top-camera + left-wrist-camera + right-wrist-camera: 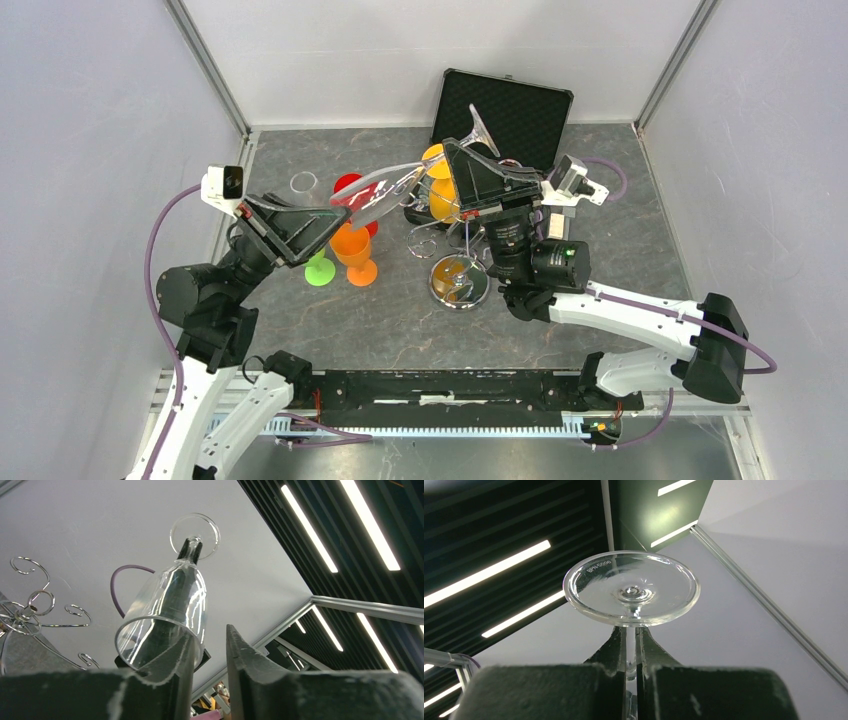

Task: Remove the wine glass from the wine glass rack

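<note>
A clear wine glass (385, 190) hangs tilted in the air between my two arms, off the chrome wine glass rack (458, 282). My right gripper (458, 148) is shut on its stem just under the round foot (631, 587), as the right wrist view (631, 635) shows. My left gripper (335, 215) is at the bowl's open rim. In the left wrist view (210, 640) its jaws stand apart. The left finger (175, 680) shows through the bowl (170, 600), and the right finger (240, 665) is outside it. The rack's curled arms (30, 605) show at the left.
An orange glass (352, 250), a green glass (320, 270) and a red glass (350, 185) stand left of the rack. Yellow-orange glasses (440, 195) are at the rack. A clear glass stands far left. An open black foam-lined case (510, 110) stands at the back.
</note>
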